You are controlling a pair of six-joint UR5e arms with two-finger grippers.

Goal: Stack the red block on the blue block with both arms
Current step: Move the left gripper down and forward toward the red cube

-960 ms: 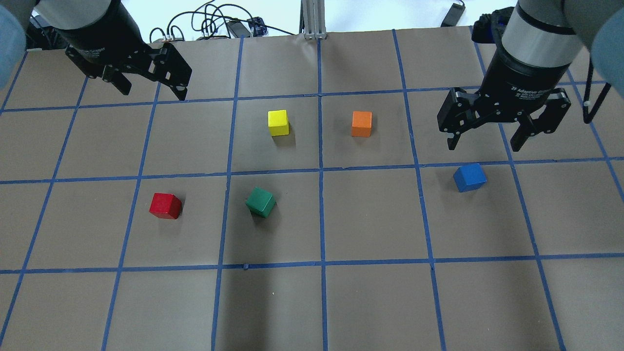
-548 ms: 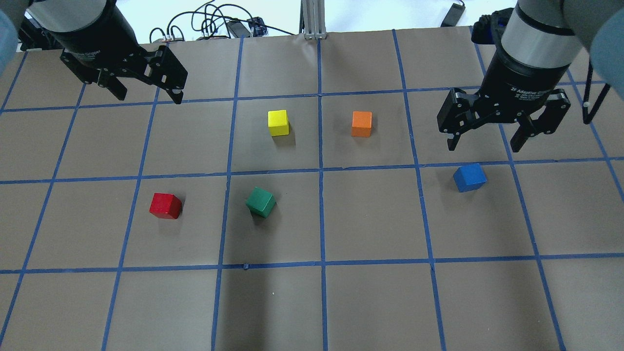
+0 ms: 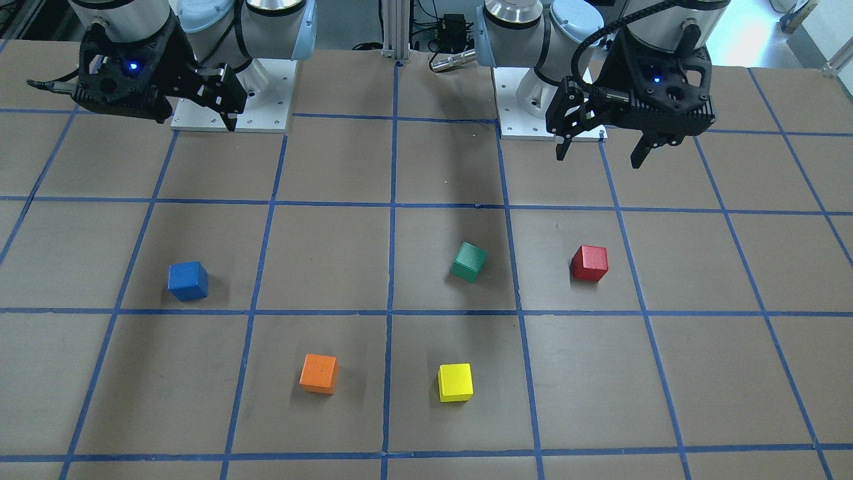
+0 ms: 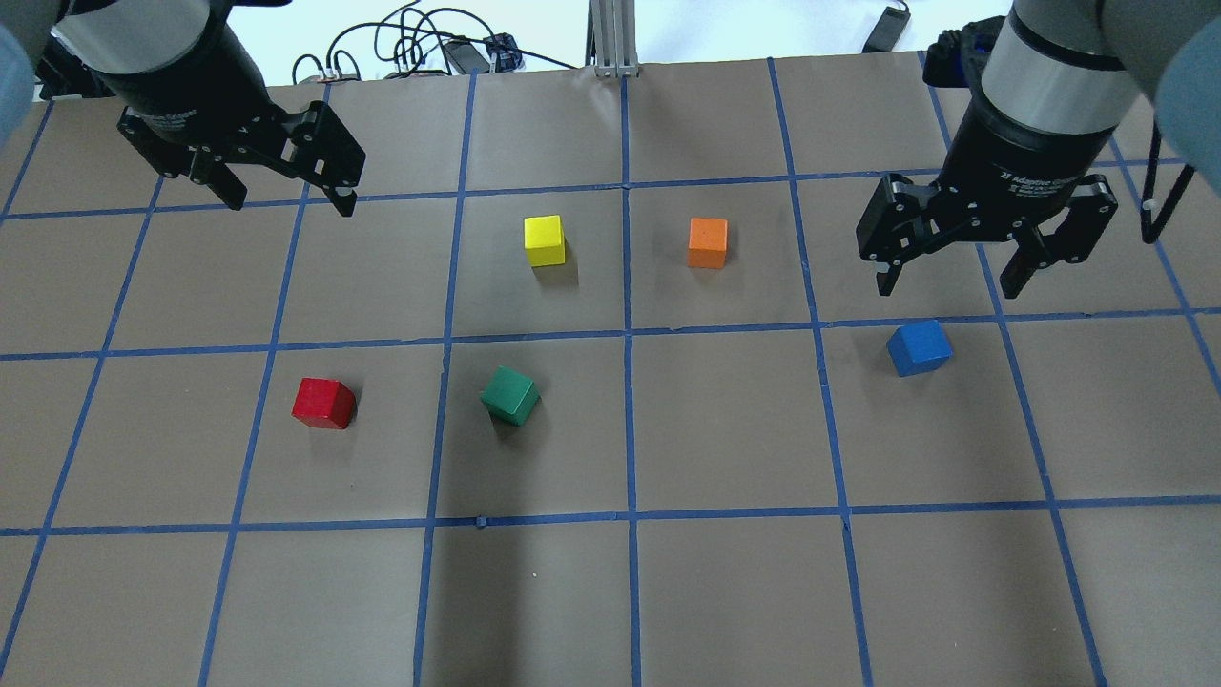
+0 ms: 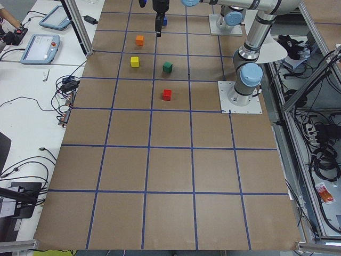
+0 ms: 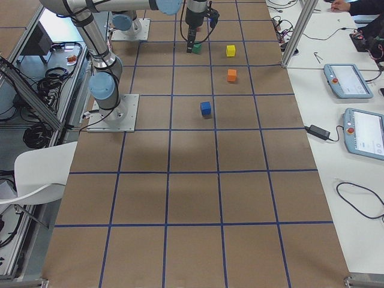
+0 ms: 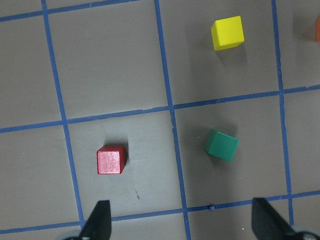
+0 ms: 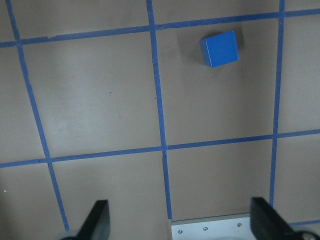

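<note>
The red block [image 4: 323,403] sits on the brown gridded table, left of centre; it also shows in the front view [image 3: 590,263] and the left wrist view [image 7: 110,160]. The blue block [image 4: 919,347] sits on the right, also in the front view [image 3: 188,281] and the right wrist view [image 8: 219,48]. My left gripper [image 4: 289,202] is open and empty, high above the table and apart from the red block. My right gripper [image 4: 946,284] is open and empty, hovering just beside the blue block in the overhead view.
A yellow cube [image 4: 545,239] and an orange cube [image 4: 708,242] sit mid-table, and a green cube [image 4: 509,395] lies rotated between the red block and the centre. Cables [image 4: 420,48] lie past the table's far edge. The arms' white base plates [image 3: 233,100] stand on the table.
My left gripper has shifted slightly left and down in the overhead view. My right gripper has barely moved. No block has moved.
</note>
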